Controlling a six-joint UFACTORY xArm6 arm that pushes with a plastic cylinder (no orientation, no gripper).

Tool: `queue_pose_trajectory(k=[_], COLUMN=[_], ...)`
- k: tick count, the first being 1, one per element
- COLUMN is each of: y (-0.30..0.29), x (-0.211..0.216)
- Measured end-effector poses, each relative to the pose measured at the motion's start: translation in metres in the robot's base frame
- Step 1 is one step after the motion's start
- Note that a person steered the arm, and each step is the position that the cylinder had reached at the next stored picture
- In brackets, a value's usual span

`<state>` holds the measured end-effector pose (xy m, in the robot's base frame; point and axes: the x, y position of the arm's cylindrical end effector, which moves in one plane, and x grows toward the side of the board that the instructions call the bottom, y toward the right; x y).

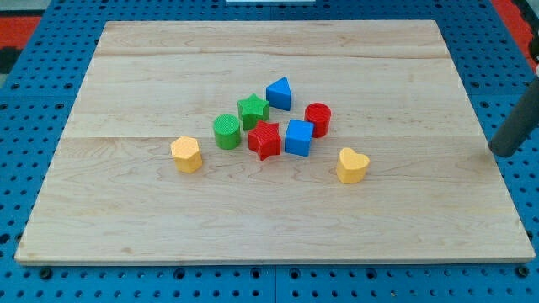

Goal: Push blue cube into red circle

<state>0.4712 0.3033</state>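
Left of my tip [503, 152], well apart, blue cube [298, 138] touches red circle [317, 119].

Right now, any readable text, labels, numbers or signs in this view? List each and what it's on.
None: no text, label, number or sign can be read in this view.
The wooden board is bare wood grain.
The blue cube, red circle and the other blocks are plain coloured, no markings.
The blue perforated surface around the board shows only holes.
My tip, at the board's right edge, is plain dark.
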Motion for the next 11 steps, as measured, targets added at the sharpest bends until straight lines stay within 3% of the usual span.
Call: queue_pose_trajectory(k=[2,3,4,5,7,9,10,11], y=[-0.003,-0.013,-0.095,-0.223,-0.306,-0.264,-0.245,-0.276], x=[0.009,0.067,0.124,0.139,0.027,-0.056,-0.069,-0.070])
